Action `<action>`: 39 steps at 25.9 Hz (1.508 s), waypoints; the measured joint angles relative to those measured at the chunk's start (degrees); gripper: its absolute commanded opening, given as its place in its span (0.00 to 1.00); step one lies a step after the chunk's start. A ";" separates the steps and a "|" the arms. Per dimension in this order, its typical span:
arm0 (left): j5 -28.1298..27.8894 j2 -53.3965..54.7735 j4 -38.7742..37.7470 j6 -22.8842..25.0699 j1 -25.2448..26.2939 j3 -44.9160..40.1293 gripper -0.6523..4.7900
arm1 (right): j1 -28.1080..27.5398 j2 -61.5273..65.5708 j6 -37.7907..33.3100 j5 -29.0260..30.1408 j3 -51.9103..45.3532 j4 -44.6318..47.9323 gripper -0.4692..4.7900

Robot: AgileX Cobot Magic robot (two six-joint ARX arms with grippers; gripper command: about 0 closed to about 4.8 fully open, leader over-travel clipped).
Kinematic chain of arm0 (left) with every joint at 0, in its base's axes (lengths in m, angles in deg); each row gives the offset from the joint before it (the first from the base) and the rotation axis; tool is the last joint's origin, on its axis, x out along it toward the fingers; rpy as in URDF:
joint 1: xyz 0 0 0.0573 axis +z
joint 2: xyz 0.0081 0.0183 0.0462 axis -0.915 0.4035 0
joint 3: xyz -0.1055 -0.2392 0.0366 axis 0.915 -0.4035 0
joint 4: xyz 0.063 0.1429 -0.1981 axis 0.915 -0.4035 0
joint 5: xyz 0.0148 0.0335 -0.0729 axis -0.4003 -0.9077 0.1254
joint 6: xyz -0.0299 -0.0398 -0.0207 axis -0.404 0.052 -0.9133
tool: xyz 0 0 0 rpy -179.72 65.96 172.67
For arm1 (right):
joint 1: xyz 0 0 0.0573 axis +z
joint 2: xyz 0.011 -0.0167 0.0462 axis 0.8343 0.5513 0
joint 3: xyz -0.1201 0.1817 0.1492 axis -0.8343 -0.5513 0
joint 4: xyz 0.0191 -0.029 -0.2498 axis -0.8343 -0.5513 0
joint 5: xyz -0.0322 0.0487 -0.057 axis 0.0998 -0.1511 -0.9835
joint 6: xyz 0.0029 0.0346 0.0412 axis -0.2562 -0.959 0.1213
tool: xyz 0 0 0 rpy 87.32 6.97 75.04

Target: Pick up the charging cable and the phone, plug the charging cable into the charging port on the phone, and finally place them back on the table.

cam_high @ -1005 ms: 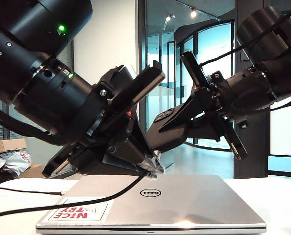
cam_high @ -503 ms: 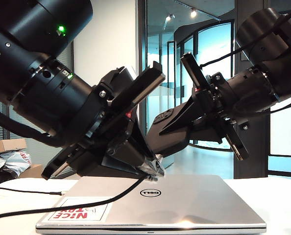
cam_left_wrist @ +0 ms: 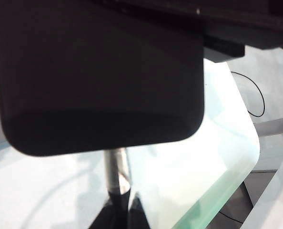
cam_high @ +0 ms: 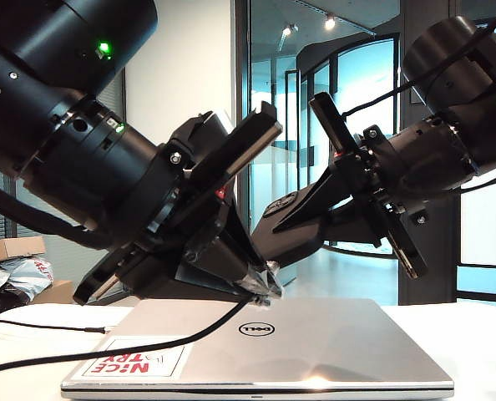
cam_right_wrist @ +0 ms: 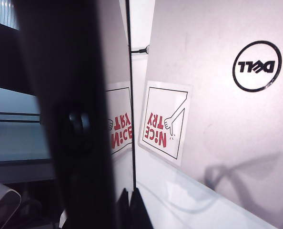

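The silvery plug of the charging cable is meeting the short edge of the phone. Whether it is sitting in the port cannot be told. If the 2 grippers are pushing together off-axis, the plug is likely to be bending or skating along the phone's edge. The phone could also be twisting in its grip, since it seems held by only a narrow strip. The trailing cord is hanging in front of the closed silver laptop. Any snag there could be dragging the plug sideways. A dropped phone would be landing on the laptop lid rather than on the table.

The 2 arms are meeting in mid-air above the laptop. The left arm is slanting down from the left side of the exterior view. Its left gripper is pinching the plug's dark collar, with the jaws almost fully closed.

The right arm is reaching in from the right side, angling down towards the same spot. Its right gripper is clamping the phone (seen edge-on from its own wrist camera), with the jaws nearly together. The phone's glossy face is reflecting the laptop's red-lettered sticker.
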 measured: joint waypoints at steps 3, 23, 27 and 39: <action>-0.22 0.02 0.59 -0.02 0.00 0.00 0.35 | 0.00 -0.02 0.04 -0.09 0.00 -0.09 0.08; -0.79 -10.49 -0.26 6.34 0.50 0.26 0.11 | -16.50 0.04 3.80 1.90 0.11 -5.42 0.08; -0.72 -16.24 -6.91 6.58 4.22 1.46 0.11 | -22.69 -0.46 11.80 2.78 2.43 -18.05 0.08; -1.07 -23.47 -30.12 19.43 19.74 14.88 0.11 | -31.26 1.55 39.82 -4.26 23.02 -58.36 0.08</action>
